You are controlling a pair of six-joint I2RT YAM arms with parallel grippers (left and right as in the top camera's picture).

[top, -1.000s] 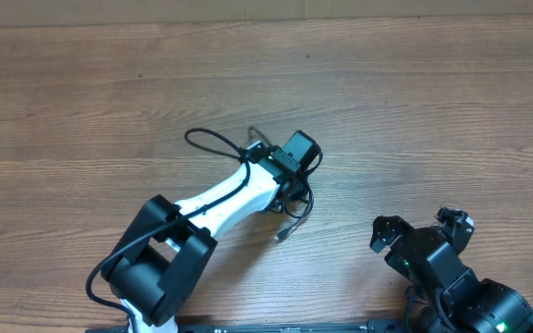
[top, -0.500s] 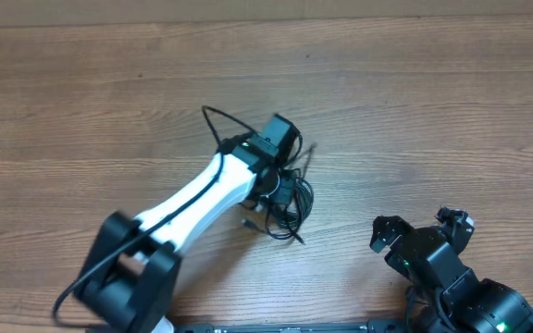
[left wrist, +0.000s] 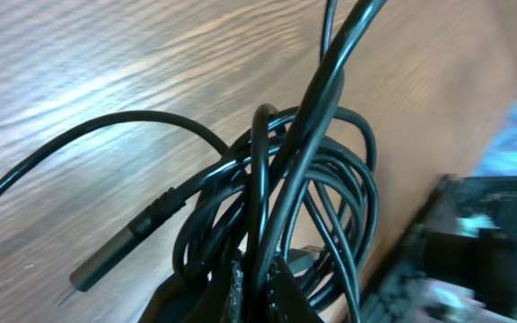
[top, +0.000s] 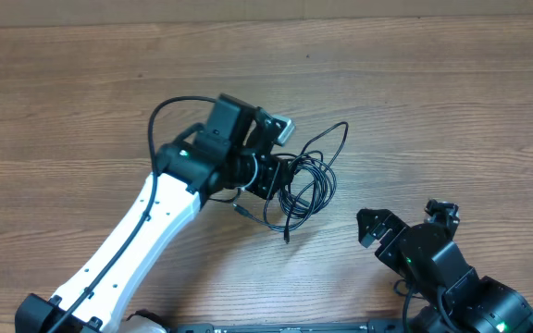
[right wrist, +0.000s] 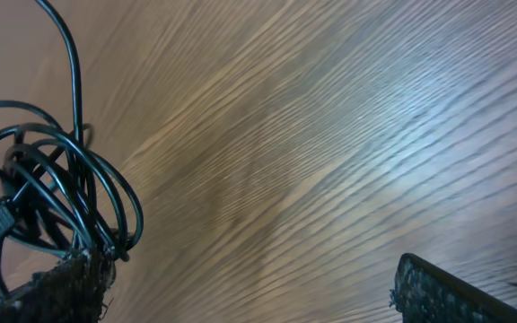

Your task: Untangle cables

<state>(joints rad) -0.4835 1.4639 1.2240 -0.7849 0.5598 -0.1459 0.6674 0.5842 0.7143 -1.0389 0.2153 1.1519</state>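
With the left claw point(left wrist: 257, 285) clenched on the knotted cables point(top: 305, 185) and the right claw point(top: 405, 222) open well apart, a lone pull risked dragging and tightening them.

My left arm point(top: 146, 227) slants across the near left, blocking that side. The cables point(top: 302, 190) hang from my left gripper above mid-table. Far and right of them the table point(top: 452, 102) is bare, open to my right gripper point(top: 405, 222).

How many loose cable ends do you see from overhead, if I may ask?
2: a plug end at the lower left of the tangle, and a tail end trailing below it. More may be hidden inside.
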